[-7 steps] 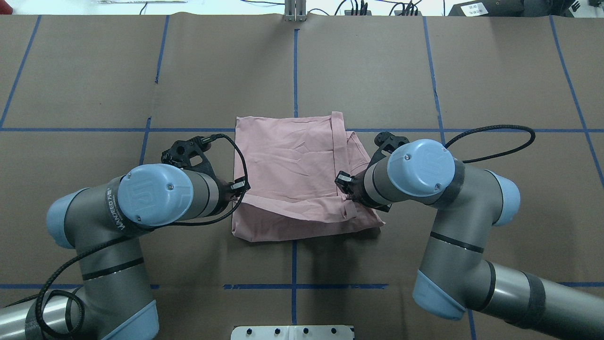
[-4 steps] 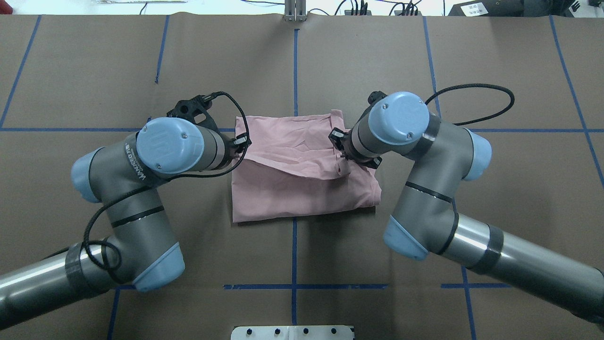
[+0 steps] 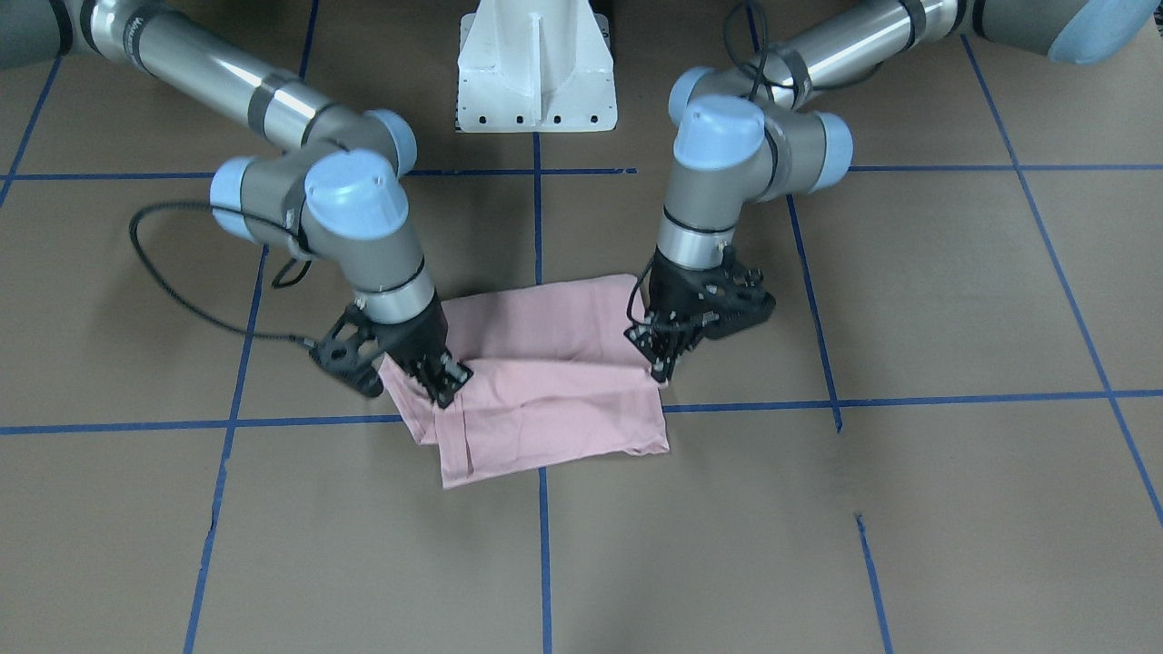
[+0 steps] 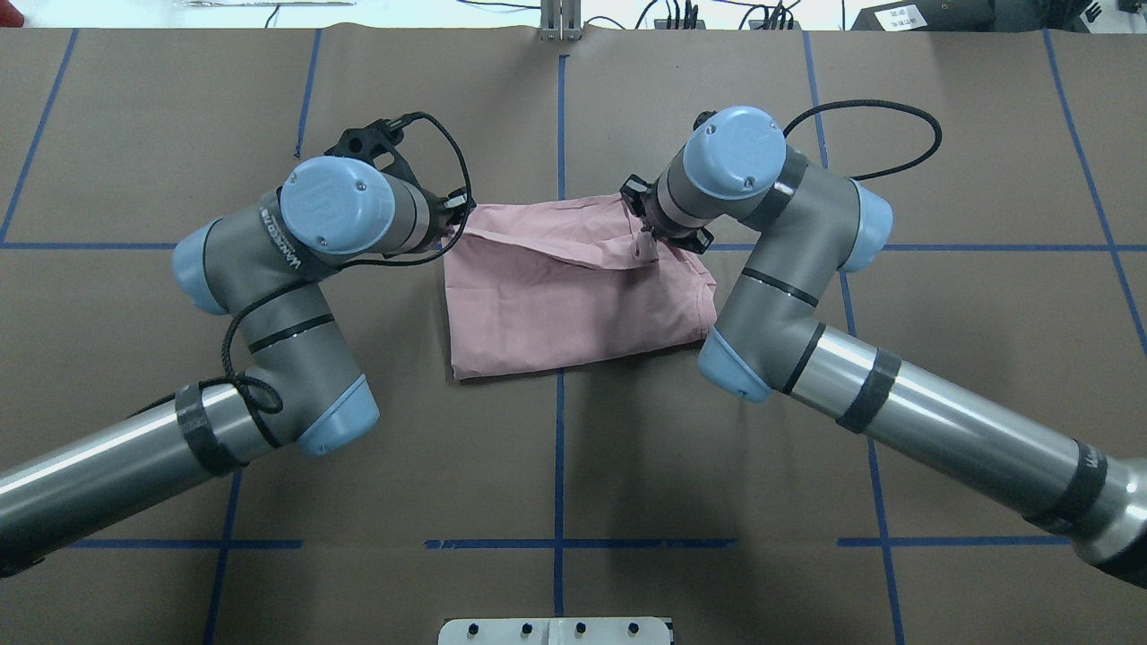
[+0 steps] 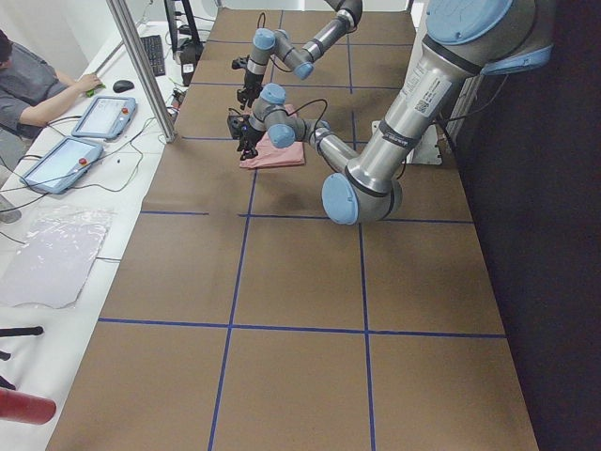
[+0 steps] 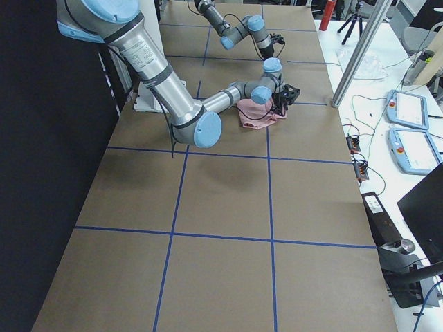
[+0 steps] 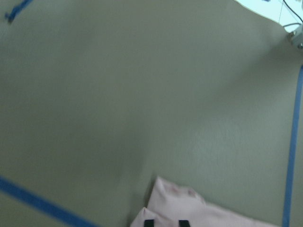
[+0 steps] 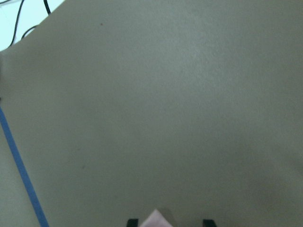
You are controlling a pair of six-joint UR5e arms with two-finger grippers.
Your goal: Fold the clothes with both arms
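Note:
The pale pink T-shirt [image 4: 573,296] lies folded in the middle of the table, plain side up, with its near layer lifted and carried over toward the far edge. My left gripper [image 4: 451,222] is opening to release the cloth at its far left corner. My right gripper [image 4: 647,237] is opening to release a bunched bit of cloth at the far right. In the front-facing view the left gripper [image 3: 663,363] and the right gripper [image 3: 445,386] are both releasing the T-shirt [image 3: 554,400] just above the table. Both wrist views show a pink tip [image 7: 165,220] [image 8: 158,218] between the fingertips.
The brown table cover carries a grid of blue tape lines [image 4: 559,134]. The white pedestal base [image 3: 536,73] stands at the robot's side. An aluminium post [image 4: 560,20] and cables sit at the far edge. An operator [image 5: 38,85] sits with tablets beyond it.
Both grippers have moved away from the robot toward the far edge, pulling the near layer of the T-shirt over itself. The shirt's visible footprint has become shorter.

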